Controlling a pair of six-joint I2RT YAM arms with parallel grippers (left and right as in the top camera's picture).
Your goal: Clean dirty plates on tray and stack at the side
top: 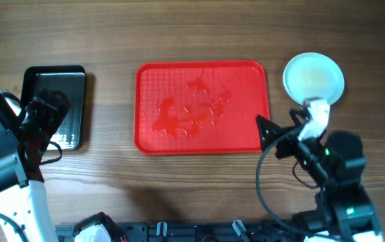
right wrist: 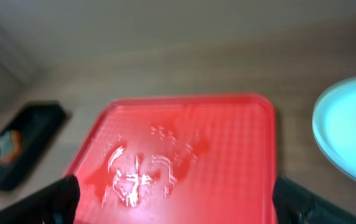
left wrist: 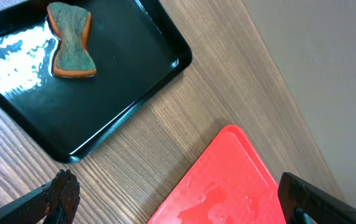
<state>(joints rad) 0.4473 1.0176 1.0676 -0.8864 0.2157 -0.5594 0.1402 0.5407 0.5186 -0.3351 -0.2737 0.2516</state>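
Note:
The red tray (top: 202,107) lies at the table's middle, bare of plates, with wet puddles on it; it also shows in the left wrist view (left wrist: 228,186) and the right wrist view (right wrist: 184,155). A stack of pale mint-white plates (top: 313,77) sits on the table to the tray's right, also seen in the right wrist view (right wrist: 349,130). My left gripper (top: 48,114) is open and empty over the black tray (top: 58,101). My right gripper (top: 270,134) is open and empty at the red tray's near right corner.
The black tray (left wrist: 84,81) at the left holds an orange and green sponge (left wrist: 71,40). Bare wooden table lies between the two trays and along the far side.

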